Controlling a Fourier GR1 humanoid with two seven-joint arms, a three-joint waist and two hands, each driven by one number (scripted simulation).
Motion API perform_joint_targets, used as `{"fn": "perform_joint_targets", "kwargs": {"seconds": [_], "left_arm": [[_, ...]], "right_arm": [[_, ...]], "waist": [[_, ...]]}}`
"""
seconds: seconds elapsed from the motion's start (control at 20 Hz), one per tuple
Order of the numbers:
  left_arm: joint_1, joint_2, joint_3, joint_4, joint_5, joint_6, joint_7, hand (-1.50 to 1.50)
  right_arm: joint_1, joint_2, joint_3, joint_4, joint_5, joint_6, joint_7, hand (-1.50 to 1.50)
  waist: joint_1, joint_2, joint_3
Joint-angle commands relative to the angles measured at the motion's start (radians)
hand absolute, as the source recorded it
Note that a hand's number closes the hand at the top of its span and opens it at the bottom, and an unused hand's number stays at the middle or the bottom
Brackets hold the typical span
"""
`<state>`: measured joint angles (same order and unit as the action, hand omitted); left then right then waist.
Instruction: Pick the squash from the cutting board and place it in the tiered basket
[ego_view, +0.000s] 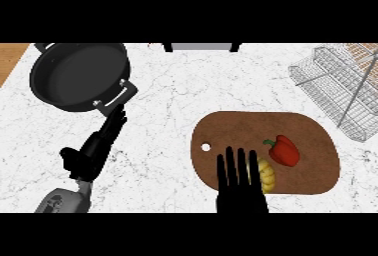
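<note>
A yellow squash (269, 176) lies on the brown cutting board (236, 130), near its front edge. Beside it, to the right, is a red bell pepper (284, 150). My right hand (240, 185) comes in from the lower edge with straight fingers, reaching over the board's front and covering the squash's left side. The wire tiered basket (336, 87) stands at the far right. My left hand (94, 147) rests open on the counter at the left, fingers pointing up toward a pan.
A black pan (77, 75) with two handles sits at the back left, close to my left fingertips. A grey object (201, 46) shows at the counter's back edge. White marble counter (162, 100) lies between the pan and the board.
</note>
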<state>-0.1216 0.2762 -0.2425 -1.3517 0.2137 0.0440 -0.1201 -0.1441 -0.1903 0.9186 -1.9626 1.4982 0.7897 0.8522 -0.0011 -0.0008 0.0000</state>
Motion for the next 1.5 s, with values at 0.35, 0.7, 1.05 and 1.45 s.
{"fn": "perform_joint_targets", "kwargs": {"seconds": [0.35,0.7,1.05,1.45], "left_arm": [[0.016,-0.008,0.067,-0.003,-0.044,-0.069,0.005,0.0],[-0.003,-0.04,0.101,-0.019,-0.067,-0.08,0.028,0.0],[0.025,-0.121,0.077,-0.018,-0.142,-0.055,0.032,0.0],[-0.032,-0.121,0.117,-0.007,-0.13,-0.079,0.058,0.0]], "right_arm": [[0.04,-0.035,-0.123,0.084,0.042,-0.138,-0.061,-1.5],[0.085,-0.097,-0.196,0.124,0.028,-0.247,-0.165,-1.5],[0.117,-0.081,-0.206,0.138,0.074,-0.266,-0.202,-1.5],[0.095,-0.093,-0.23,0.208,0.027,-0.485,-0.377,1.5]], "waist": [[0.002,0.0,0.0],[0.002,0.0,0.0],[0.001,0.0,0.0],[0.0,0.0,0.0]]}}
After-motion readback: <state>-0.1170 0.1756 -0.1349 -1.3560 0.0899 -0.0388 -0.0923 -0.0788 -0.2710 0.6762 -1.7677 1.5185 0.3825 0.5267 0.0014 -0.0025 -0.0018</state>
